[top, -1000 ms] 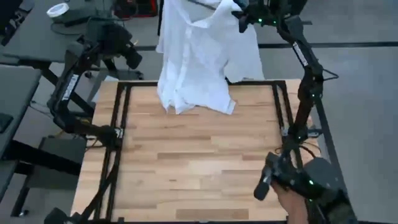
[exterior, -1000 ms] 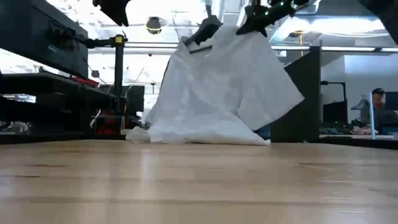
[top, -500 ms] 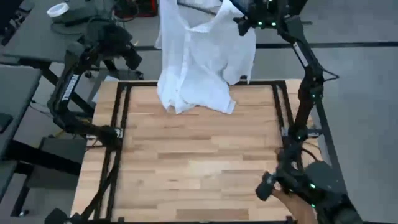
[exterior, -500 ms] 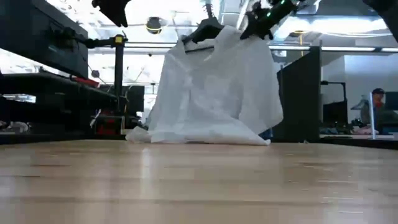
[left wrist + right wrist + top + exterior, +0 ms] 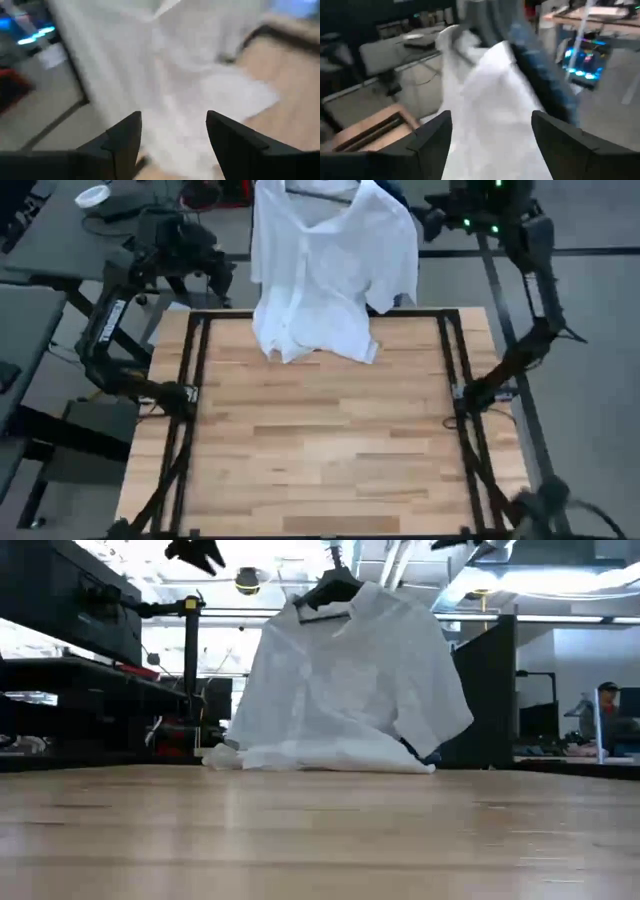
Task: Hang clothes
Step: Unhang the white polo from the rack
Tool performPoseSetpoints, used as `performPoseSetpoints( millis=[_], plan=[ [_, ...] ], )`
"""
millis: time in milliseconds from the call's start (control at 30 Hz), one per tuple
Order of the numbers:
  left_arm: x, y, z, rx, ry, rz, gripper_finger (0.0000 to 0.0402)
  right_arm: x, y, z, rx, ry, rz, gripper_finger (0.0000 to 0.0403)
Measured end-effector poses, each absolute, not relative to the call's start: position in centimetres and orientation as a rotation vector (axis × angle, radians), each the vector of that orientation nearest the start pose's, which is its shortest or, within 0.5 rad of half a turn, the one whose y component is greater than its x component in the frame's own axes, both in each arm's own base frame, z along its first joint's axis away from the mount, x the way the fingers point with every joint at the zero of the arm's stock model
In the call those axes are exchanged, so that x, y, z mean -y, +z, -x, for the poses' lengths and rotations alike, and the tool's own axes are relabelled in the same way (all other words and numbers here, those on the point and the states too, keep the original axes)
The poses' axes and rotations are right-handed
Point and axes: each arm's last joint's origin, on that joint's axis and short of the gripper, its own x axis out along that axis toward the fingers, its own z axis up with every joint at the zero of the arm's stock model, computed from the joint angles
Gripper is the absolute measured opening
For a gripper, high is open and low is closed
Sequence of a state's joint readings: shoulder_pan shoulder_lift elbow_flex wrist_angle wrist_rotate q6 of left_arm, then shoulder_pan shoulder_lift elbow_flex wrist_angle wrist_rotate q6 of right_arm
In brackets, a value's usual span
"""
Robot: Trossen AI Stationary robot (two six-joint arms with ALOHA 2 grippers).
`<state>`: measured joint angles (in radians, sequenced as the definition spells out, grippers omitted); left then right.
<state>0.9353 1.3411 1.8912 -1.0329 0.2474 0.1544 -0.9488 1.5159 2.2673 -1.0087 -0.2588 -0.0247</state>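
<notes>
Pale wooden planks of the table (image 5: 320, 440) fill the near ground, framed by dark rails. At the far edge the white top (image 5: 325, 270) is seen hung on a dark hanger (image 5: 325, 595), collar up, its body draped down in soft folds with the hem bunched on the wood and one short sleeve flared out to the side. Behind it, a strip of blue cloth (image 5: 540, 75) is glimpsed in the right wrist view.

The right gripper (image 5: 432, 222) is held up high just beside the top's shoulder, apart from the fabric; its fingers (image 5: 427, 142) are spread wide and nothing is gripped. The left gripper (image 5: 222, 275) is poised on the other side, near the top's edge, fingers (image 5: 122, 142) also parted wide and empty, the white cloth seen beyond them.
</notes>
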Motion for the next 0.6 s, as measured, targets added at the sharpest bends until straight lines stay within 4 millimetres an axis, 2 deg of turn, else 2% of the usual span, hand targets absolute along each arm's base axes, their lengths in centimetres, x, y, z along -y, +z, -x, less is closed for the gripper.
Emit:
performPoseSetpoints(
  millis=[100, 167, 300, 467, 600],
  plan=[
    [-16.7, 49.9, -14.9, -0.414, 0.549, 0.12, 0.0205, 15.8, 55.4, -15.0, -0.264, -0.576, -0.134, 0.0258],
    [-16.1, 50.0, -15.7, -0.402, 0.507, 0.104, 0.0205, 14.6, 54.9, -15.7, -0.325, -0.511, -0.159, 0.0256],
    [-15.3, 49.9, -17.3, -0.4, 0.435, 0.093, 0.0205, 13.3, 53.2, -18.0, -0.465, -0.4, -0.227, 0.0249],
    [-14.0, 50.2, -19.0, -0.35, 0.367, 0.1, 0.0205, 11.2, 51.6, -21.2, -0.518, -0.252, -0.213, 0.0239],
    [-12.7, 50.2, -19.9, -0.359, 0.397, 0.112, 0.0205, 9.8, 50.0, -23.0, -0.565, -0.169, -0.213, 0.0229]
  ],
)
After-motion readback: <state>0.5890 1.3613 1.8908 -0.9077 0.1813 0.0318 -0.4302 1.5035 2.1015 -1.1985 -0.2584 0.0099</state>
